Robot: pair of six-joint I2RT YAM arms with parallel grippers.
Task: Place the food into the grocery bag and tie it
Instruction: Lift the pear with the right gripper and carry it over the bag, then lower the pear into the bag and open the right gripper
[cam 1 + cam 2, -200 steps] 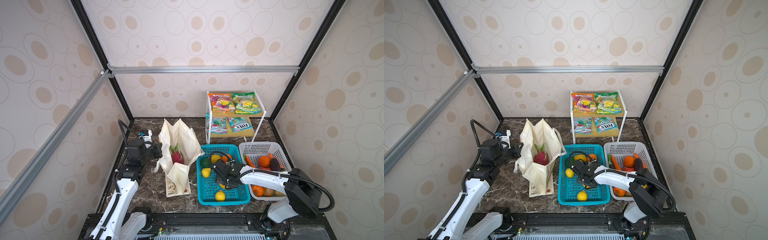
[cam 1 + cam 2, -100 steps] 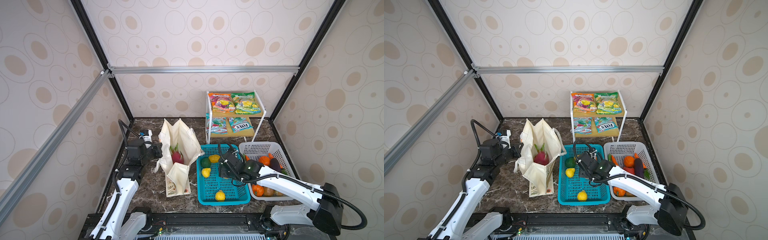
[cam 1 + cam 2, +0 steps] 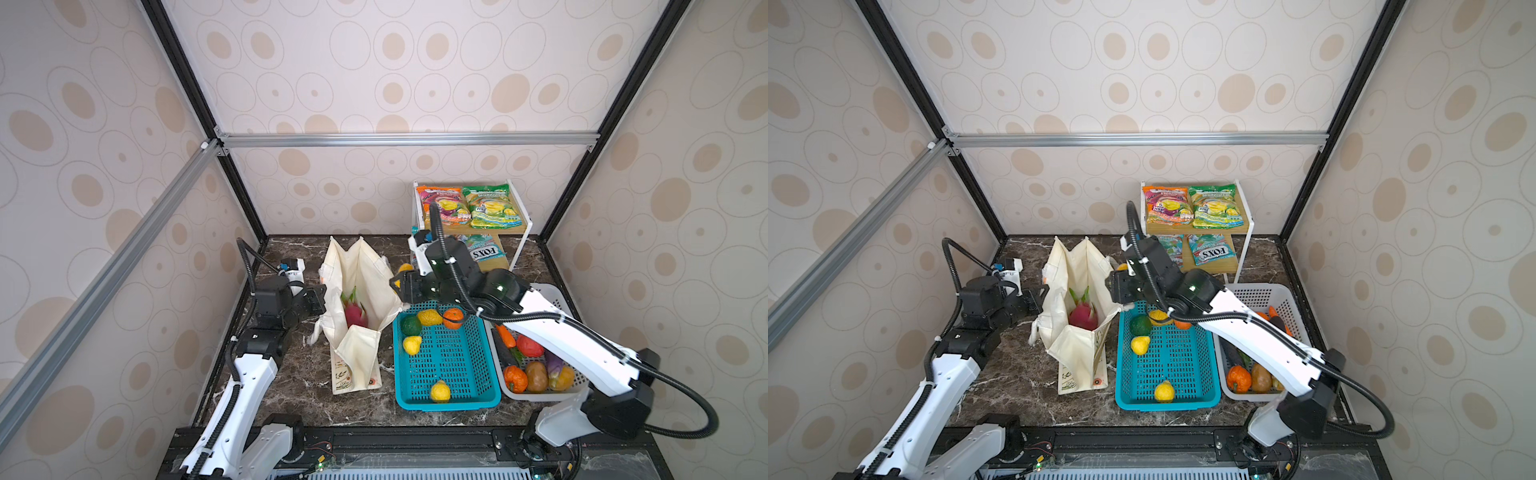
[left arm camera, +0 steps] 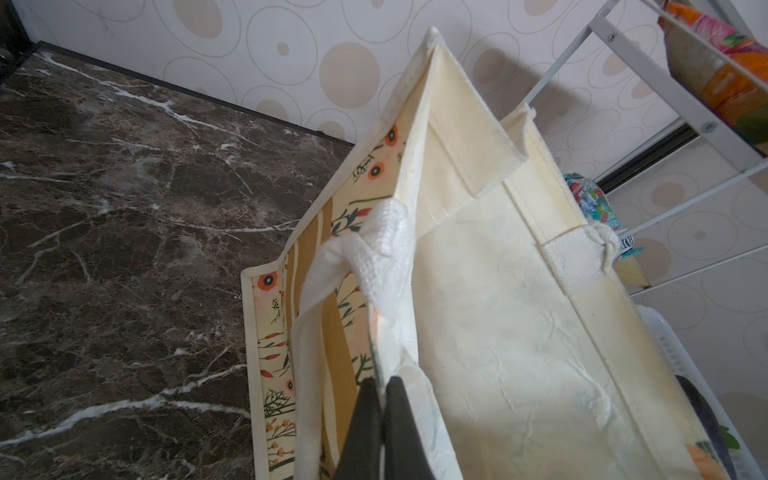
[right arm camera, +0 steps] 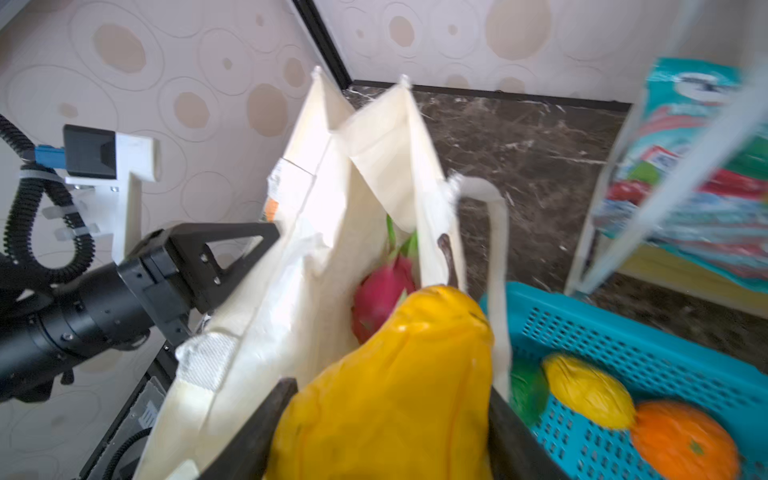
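The cream grocery bag [image 3: 357, 274] [image 3: 1077, 270] stands open on the dark table with a pink dragon fruit [image 3: 354, 312] [image 3: 1082, 314] inside. My left gripper [image 4: 383, 386] [image 3: 322, 297] is shut on the bag's left rim [image 4: 498, 332], beside a white handle. My right gripper [image 5: 390, 390] [image 3: 399, 282] is shut on a yellow lumpy fruit [image 5: 386, 374] [image 3: 404, 268]. It hovers at the bag's right rim [image 5: 291, 291], above the dragon fruit [image 5: 382, 291]. An orange snack packet [image 3: 442, 204] and a green one [image 3: 492, 205] lie on the shelf top.
The teal basket [image 3: 449, 401] right of the bag holds yellow fruits [image 3: 411, 344], a green fruit [image 3: 410, 325] and an orange [image 3: 452, 318]. A white basket [image 3: 552, 291] with vegetables sits further right. Teal FOXS packets [image 3: 484, 251] lie on the lower shelf.
My right gripper has lifted the yellow fruit out of the teal basket and carried it left and back to the bag's right rim. The left arm has not moved.
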